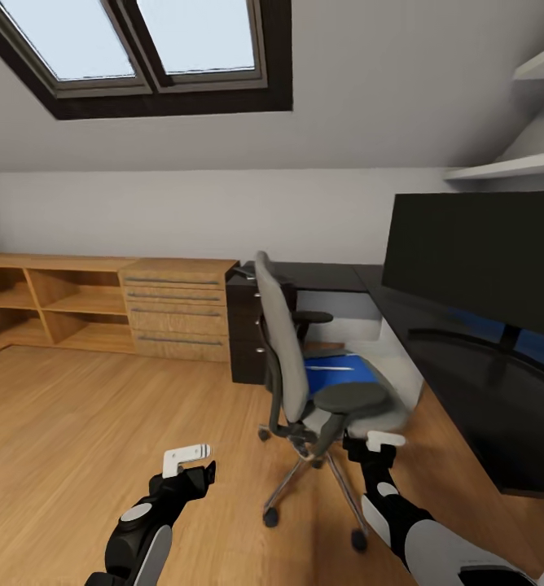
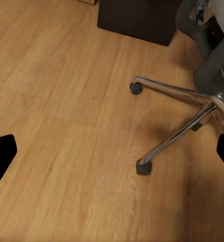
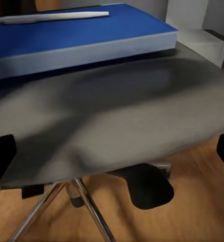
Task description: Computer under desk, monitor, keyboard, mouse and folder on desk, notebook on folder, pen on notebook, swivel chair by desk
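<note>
- Both arms sit lowest in the head view: the left gripper (image 1: 192,470) hangs over bare floor (image 1: 101,423) with its jaws spread and nothing between them, and the right gripper (image 1: 376,446) is up against the front edge of the swivel chair (image 1: 304,382), jaws also spread and empty.
- Just beyond the right gripper's fingertips, the wrist view shows the grey seat cushion (image 3: 112,116), and further along it a blue book-like item (image 3: 76,40), probably the folder or notebook, with a white pen (image 3: 54,17) lying on top.
- Off to the right gripper's outer side stands the dark desk (image 1: 467,374) carrying the monitor (image 1: 484,260).
- Ahead of the left gripper are the chrome chair legs and casters (image 2: 143,166).
- Risk, as I judge it: the chair rolls freely, so a push from the right gripper could send it away or swing it round.
- Lifting the blue item at a tilt would likely let the loose pen roll off.
</note>
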